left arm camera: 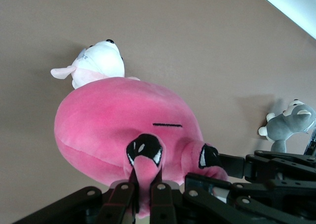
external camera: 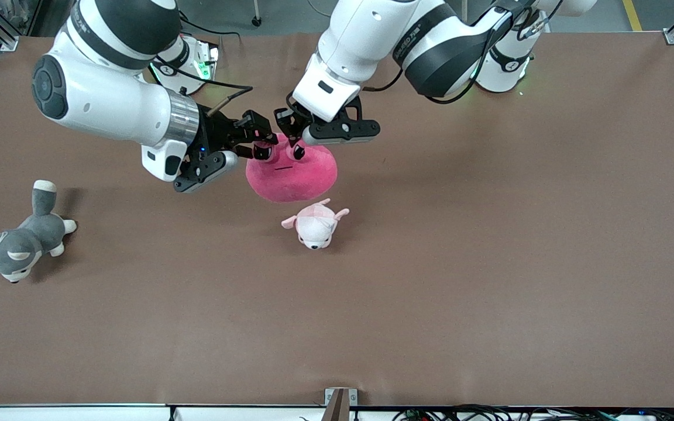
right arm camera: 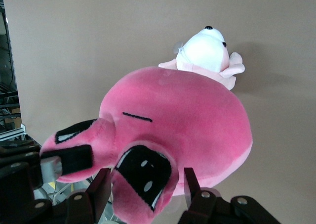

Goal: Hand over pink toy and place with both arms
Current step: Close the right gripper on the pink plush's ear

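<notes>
Above the puppy plush (external camera: 315,225), the left pincer (external camera: 297,135) clamps one bump of the pink toy (external camera: 292,174); the right pincer (external camera: 256,144) straddles the other bump, fingers apart.

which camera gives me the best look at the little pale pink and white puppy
The front view: the puppy plush lies whole and unblocked on the table. In both wrist views the pink toy hides its lower part; only the head and some of the body and limbs show.

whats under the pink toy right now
The pink toy hangs over the brown table, the left hand shut on one top bump and the right hand's fingers open around the other. The puppy plush lies beside it; the cloth directly beneath is hidden.
</notes>
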Controlling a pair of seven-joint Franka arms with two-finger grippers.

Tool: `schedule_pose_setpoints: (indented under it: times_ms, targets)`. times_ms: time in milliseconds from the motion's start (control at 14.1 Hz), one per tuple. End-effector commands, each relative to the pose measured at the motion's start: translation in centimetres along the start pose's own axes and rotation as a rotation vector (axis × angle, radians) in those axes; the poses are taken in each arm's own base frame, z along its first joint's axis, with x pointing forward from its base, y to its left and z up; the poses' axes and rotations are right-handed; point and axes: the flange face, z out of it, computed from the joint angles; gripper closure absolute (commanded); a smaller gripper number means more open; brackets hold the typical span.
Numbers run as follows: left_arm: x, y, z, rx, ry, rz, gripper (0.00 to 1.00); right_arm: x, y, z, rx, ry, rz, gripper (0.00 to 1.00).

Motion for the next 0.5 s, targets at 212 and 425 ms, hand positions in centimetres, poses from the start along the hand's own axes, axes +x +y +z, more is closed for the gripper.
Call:
schedule_pose_setpoints:
  times_ms: [212, 425]
  targets:
    - [-0.08, 0.55, -0.52, -0.018, 0.004, -0.01, 0.99, -0.17, 0.27, -0.26, -0.014, 0.0, 0.014, 0.94]
    - [-0.07, 0.55, -0.53, -0.018, 0.004, -0.01, 0.97, -0.16, 0.04, -0.32, -0.015, 0.005, 0.01, 0.96]
